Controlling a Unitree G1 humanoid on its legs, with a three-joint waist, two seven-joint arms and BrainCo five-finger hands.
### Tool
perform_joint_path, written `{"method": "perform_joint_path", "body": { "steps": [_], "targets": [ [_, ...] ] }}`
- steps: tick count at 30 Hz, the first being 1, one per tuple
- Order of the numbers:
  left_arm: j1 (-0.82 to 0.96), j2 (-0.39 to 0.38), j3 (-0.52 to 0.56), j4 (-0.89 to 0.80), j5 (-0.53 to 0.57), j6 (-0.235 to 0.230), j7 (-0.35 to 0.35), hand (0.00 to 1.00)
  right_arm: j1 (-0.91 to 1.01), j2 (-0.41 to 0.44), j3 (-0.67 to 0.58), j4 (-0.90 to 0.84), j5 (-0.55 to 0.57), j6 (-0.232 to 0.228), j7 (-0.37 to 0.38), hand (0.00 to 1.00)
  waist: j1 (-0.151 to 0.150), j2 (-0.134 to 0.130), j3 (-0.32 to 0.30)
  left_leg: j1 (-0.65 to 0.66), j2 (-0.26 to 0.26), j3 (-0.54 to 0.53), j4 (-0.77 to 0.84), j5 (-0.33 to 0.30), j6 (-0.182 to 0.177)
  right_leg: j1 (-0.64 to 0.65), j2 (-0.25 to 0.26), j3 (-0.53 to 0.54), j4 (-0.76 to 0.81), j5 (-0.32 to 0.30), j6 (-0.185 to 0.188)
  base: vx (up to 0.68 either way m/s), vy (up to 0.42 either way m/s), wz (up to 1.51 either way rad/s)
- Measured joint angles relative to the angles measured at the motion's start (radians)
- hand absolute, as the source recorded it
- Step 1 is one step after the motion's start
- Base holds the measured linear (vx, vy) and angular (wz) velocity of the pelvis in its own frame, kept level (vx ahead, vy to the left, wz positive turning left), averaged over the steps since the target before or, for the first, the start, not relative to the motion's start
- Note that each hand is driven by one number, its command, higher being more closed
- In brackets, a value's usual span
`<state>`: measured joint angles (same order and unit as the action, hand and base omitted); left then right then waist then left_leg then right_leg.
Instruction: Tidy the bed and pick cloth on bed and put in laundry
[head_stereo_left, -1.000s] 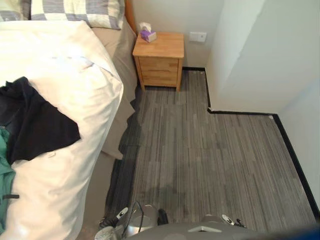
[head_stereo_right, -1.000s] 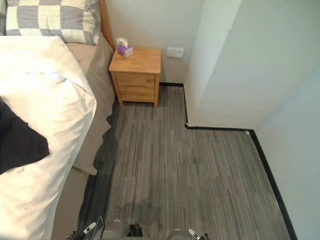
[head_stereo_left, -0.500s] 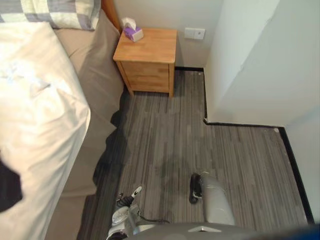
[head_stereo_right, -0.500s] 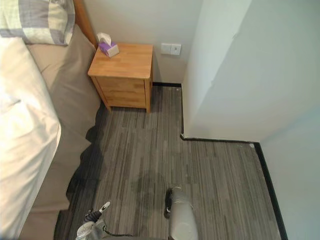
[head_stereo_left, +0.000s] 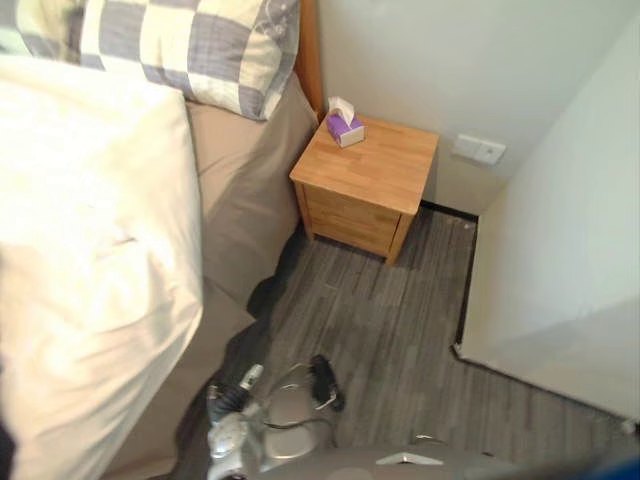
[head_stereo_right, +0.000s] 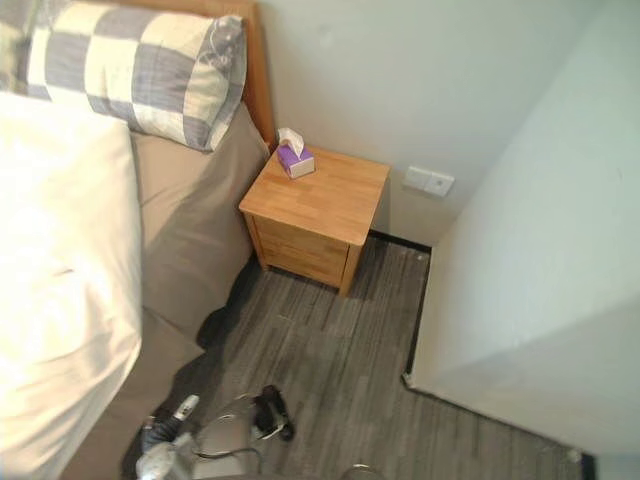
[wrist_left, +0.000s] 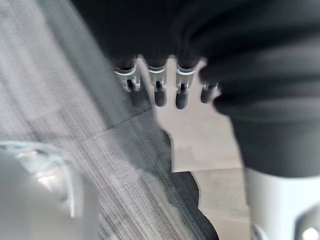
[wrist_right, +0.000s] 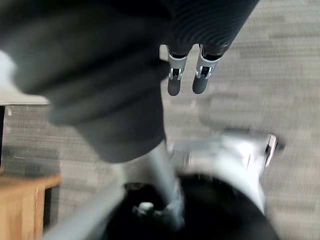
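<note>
A strip of grey carpet (head_stereo_left: 390, 340) is lying open from near to far, giving the one clear way through. On the left the bed (head_stereo_left: 308, 60) is walling it in, its white duvet (head_stereo_left: 90, 250) bulging outward and its tan sheet (head_stereo_left: 240, 185) hanging to the floor. At the far end a wooden nightstand (head_stereo_left: 365, 185), just beside the bed, is closing the strip, with a tissue box (head_stereo_left: 345, 127) taking up its far left corner. On the right a white wall corner (head_stereo_left: 570, 270) is jutting in and narrowing the gap.

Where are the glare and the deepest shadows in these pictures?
Left eye view: the white duvet glares, its folds nearly washed out; the deepest shadow lies on the grey striped carpet along the hanging tan bed sheet. Right eye view: the wooden bedside table is evenly lit, with no glare. Left wrist view: that dark shadow edges the sheet on the carpet.
</note>
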<state>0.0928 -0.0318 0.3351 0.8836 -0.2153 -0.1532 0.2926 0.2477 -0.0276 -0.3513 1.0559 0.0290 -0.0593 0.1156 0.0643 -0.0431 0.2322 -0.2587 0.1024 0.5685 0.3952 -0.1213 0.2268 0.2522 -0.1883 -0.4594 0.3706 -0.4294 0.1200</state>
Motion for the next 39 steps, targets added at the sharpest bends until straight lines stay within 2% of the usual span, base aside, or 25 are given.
{"method": "perform_joint_path", "body": {
  "steps": [1, 2, 4, 5, 6, 7, 8, 9, 10, 12, 13, 15, 16, 18, 19, 20, 23, 24, 27, 29, 30, 32, 34, 37, 39],
  "targets": [
    [0.001, 0.014, -0.001, 0.015, 0.0, 0.005, 0.0, 0.0, -0.007, 0.01, -0.004, 0.014, 0.0, 0.002, -0.004, 0.0, 0.008, -0.007, -0.005, 0.033, 0.0, 0.045, 0.008, 0.0, 0.0, 0.03, -0.005, -0.026, -0.125, 0.055, 0.004, 0.34, 0.064, 0.27],
    [-0.001, 0.027, -0.005, 0.026, 0.002, 0.014, -0.002, 0.0, -0.01, 0.01, -0.004, 0.017, 0.0, 0.003, -0.009, 0.0, 0.003, -0.02, -0.011, 0.041, -0.004, 0.081, 0.027, -0.005, 0.001, 0.032, -0.015, -0.024, -0.176, 0.164, 0.001, 0.38, 0.026, 0.62],
    [-0.001, 0.043, -0.023, 0.056, 0.01, 0.032, -0.002, 0.0, -0.013, 0.005, -0.001, 0.034, -0.005, 0.016, -0.015, 0.0, -0.015, -0.016, -0.041, 0.056, -0.028, 0.067, 0.023, -0.045, -0.031, 0.049, -0.023, -0.047, -0.125, 0.163, 0.017, 0.26, 0.003, 0.77],
    [0.0, 0.04, -0.031, 0.079, 0.012, 0.045, -0.002, 0.0, -0.017, -0.011, -0.003, 0.053, -0.005, 0.028, -0.02, 0.0, -0.015, -0.003, -0.055, 0.08, -0.046, 0.033, -0.019, -0.094, -0.065, 0.022, -0.029, -0.054, -0.021, 0.161, 0.019, 0.26, 0.065, 0.8],
    [-0.005, 0.048, -0.033, 0.086, 0.012, 0.053, -0.002, 0.0, -0.024, -0.012, -0.005, 0.061, -0.005, 0.034, -0.02, 0.0, -0.017, -0.006, -0.059, 0.102, -0.07, 0.003, -0.048, -0.099, -0.069, -0.013, -0.066, -0.044, 0.122, 0.162, 0.018, 0.29, 0.044, 1.0],
    [-0.003, 0.06, -0.048, 0.087, 0.016, 0.056, -0.003, 0.0, -0.027, -0.013, -0.007, 0.061, -0.005, 0.035, -0.021, 0.0, -0.018, -0.019, -0.058, 0.128, -0.102, -0.034, -0.079, -0.096, -0.066, -0.07, -0.106, -0.013, 0.277, 0.206, 0.016, 0.23, 0.014, 1.29],
    [-0.002, 0.075, -0.062, 0.094, 0.038, 0.059, -0.002, 0.0, -0.032, -0.009, -0.009, 0.061, -0.007, 0.036, -0.021, 0.0, -0.024, -0.025, -0.055, 0.173, -0.129, -0.097, -0.114, -0.095, -0.063, -0.129, -0.129, 0.048, 0.454, 0.337, 0.023, 1.0, -0.373, 4.56],
    [0.031, 0.134, -0.09, 0.141, 0.051, 0.085, -0.062, 0.0, -0.055, -0.007, 0.065, 0.066, -0.021, 0.014, -0.005, 0.0, -0.038, -0.054, -0.041, 0.367, -0.144, -0.416, -0.257, -0.045, -0.153, -0.381, 0.0, 0.284, 0.126, 0.261, -0.035, 1.03, -0.45, 4.23],
    [0.038, 0.13, -0.083, 0.143, 0.051, 0.093, -0.068, 0.0, -0.062, -0.006, 0.057, 0.08, -0.02, 0.014, -0.005, 0.0, -0.021, -0.047, -0.046, 0.383, -0.131, -0.409, -0.273, -0.038, -0.182, -0.365, 0.004, 0.283, 0.119, 0.246, -0.055, 1.02, -0.477, 3.66],
    [0.053, 0.107, -0.083, 0.14, 0.051, 0.095, -0.071, 0.0, -0.059, -0.023, 0.069, 0.063, -0.013, 0.002, 0.011, 0.0, -0.021, -0.012, -0.038, 0.38, -0.097, -0.385, -0.295, -0.033, -0.205, -0.357, 0.04, 0.291, 0.111, 0.254, -0.064, 0.16, -0.172, 0.2],
    [0.051, 0.096, -0.067, 0.119, 0.052, 0.099, -0.077, 0.0, -0.061, -0.025, 0.067, 0.047, -0.012, 0.003, 0.021, 0.0, -0.027, 0.002, -0.031, 0.352, -0.079, -0.427, -0.264, -0.058, -0.209, -0.357, 0.066, 0.339, 0.134, 0.251, -0.069, 0.08, -0.164, 0.55],
    [0.05, 0.087, -0.056, 0.075, 0.059, 0.097, -0.1, 0.0, -0.065, -0.033, 0.089, 0.037, -0.012, 0.012, 0.023, 0.0, -0.036, 0.005, -0.035, 0.323, -0.085, -0.54, -0.226, -0.062, -0.209, -0.339, 0.095, 0.371, 0.152, 0.25, -0.087, 0.07, -0.13, 1.35],
    [0.046, 0.086, -0.053, 0.064, 0.057, 0.101, -0.105, 0.0, -0.063, -0.029, 0.092, 0.029, -0.013, 0.012, 0.024, 0.0, -0.033, 0.002, -0.035, 0.312, -0.083, -0.544, -0.212, -0.045, -0.21, -0.322, 0.08, 0.368, 0.148, 0.238, -0.116, 0.04, -0.09, 1.96],
    [0.041, 0.067, -0.013, 0.039, 0.048, 0.112, -0.121, 0.0, -0.046, -0.025, 0.092, 0.027, -0.001, 0.015, 0.006, 0.0, -0.02, -0.004, -0.039, 0.25, -0.066, -0.39, -0.114, -0.064, -0.182, -0.258, 0.046, 0.293, 0.091, 0.222, -0.132, -0.02, -0.022, 1.62],
    [0.037, 0.055, 0.008, 0.034, 0.045, 0.129, -0.122, 0.0, -0.026, -0.036, 0.097, -0.004, 0.008, 0.017, 0.001, 0.0, -0.019, 0.027, -0.039, 0.2, 0.002, -0.195, -0.009, -0.104, -0.158, -0.233, 0.047, 0.225, 0.084, 0.218, -0.136, -0.04, 0.066, 1.49],
    [0.044, 0.042, 0.012, 0.034, 0.046, 0.144, -0.125, 0.0, -0.007, -0.047, 0.109, -0.04, 0.018, 0.021, 0.004, 0.0, -0.022, 0.048, -0.038, 0.185, 0.032, -0.104, 0.033, -0.109, -0.163, -0.22, 0.05, 0.178, 0.108, 0.207, -0.117, -0.04, 0.088, 1.54],
    [0.057, 0.067, -0.012, 0.045, 0.034, 0.149, -0.124, 0.0, 0.001, -0.051, 0.134, -0.037, 0.019, 0.041, 0.0, 0.0, -0.016, 0.024, -0.052, 0.215, -0.05, -0.171, -0.073, -0.096, -0.158, -0.199, 0.022, 0.203, 0.103, 0.151, -0.083, -0.01, 0.056, 0.94],
    [0.058, 0.079, -0.032, 0.052, 0.029, 0.149, -0.123, 0.0, -0.001, -0.047, 0.129, -0.029, 0.019, 0.048, -0.001, 0.0, -0.016, 0.013, -0.058, 0.228, -0.09, -0.187, -0.136, -0.048, -0.157, -0.188, 0.005, 0.206, 0.081, 0.14, -0.075, -0.06, 0.033, 0.76],
    [0.086, 0.079, -0.067, 0.053, 0.03, 0.147, -0.12, 0.0, -0.007, -0.064, 0.122, 0.001, 0.016, 0.056, 0.002, 0.0, -0.017, 0.025, -0.082, 0.254, -0.137, -0.199, -0.282, 0.047, -0.168, -0.17, -0.001, 0.205, -0.001, 0.139, -0.075, -0.13, -0.001, 0.3],
    [0.089, 0.081, -0.077, 0.066, 0.03, 0.147, -0.117, 0.0, -0.01, -0.072, 0.119, 0.003, 0.015, 0.058, 0.008, 0.0, -0.022, 0.037, -0.082, 0.259, -0.145, -0.202, -0.34, 0.081, -0.185, -0.148, 0.007, 0.197, -0.057, 0.121, -0.065, -0.25, -0.062, 0.09],
    [0.092, 0.082, -0.1, 0.086, 0.039, 0.149, -0.095, 0.0, -0.008, -0.073, 0.1, 0.004, 0.015, 0.058, 0.023, 0.0, -0.045, 0.047, -0.085, 0.281, -0.14, -0.191, -0.39, 0.092, -0.215, -0.138, 0.015, 0.18, -0.072, 0.124, -0.058, -0.29, -0.065, 0.26],
    [0.095, 0.095, -0.11, 0.093, 0.076, 0.148, -0.086, 0.0, -0.007, -0.065, 0.093, 0.006, 0.015, 0.056, 0.026, 0.0, -0.057, 0.037, -0.092, 0.295, -0.143, -0.179, -0.412, 0.089, -0.245, -0.139, 0.004, 0.161, -0.091, 0.125, -0.058, -0.19, -0.024, 0.25],
    [0.087, 0.105, -0.135, 0.095, 0.131, 0.145, -0.084, 0.0, -0.007, -0.065, 0.092, 0.028, 0.018, 0.049, 0.027, 0.0, -0.05, 0.032, -0.093, 0.31, -0.124, -0.172, -0.396, 0.101, -0.223, -0.138, -0.009, 0.154, -0.093, 0.131, -0.046, -0.05, -0.011, 0.08],
    [0.078, 0.115, -0.156, 0.121, 0.169, 0.141, -0.091, 0.0, -0.007, -0.064, 0.091, 0.033, 0.028, 0.029, 0.025, 0.0, -0.058, 0.031, -0.094, 0.343, -0.099, -0.201, -0.391, 0.103, -0.225, -0.14, -0.028, 0.143, -0.083, 0.124, -0.02, 0.03, 0.056, 0.27],
    [0.069, 0.139, -0.178, 0.131, 0.17, 0.145, -0.113, 0.0, -0.01, -0.061, 0.088, 0.034, 0.045, 0.02, 0.017, 0.0, -0.058, 0.006, -0.086, 0.357, -0.131, -0.198, -0.405, 0.096, -0.205, -0.161, -0.078, 0.146, -0.021, 0.102, 0.006, 0.1, 0.165, 0.19]
  ]
}}
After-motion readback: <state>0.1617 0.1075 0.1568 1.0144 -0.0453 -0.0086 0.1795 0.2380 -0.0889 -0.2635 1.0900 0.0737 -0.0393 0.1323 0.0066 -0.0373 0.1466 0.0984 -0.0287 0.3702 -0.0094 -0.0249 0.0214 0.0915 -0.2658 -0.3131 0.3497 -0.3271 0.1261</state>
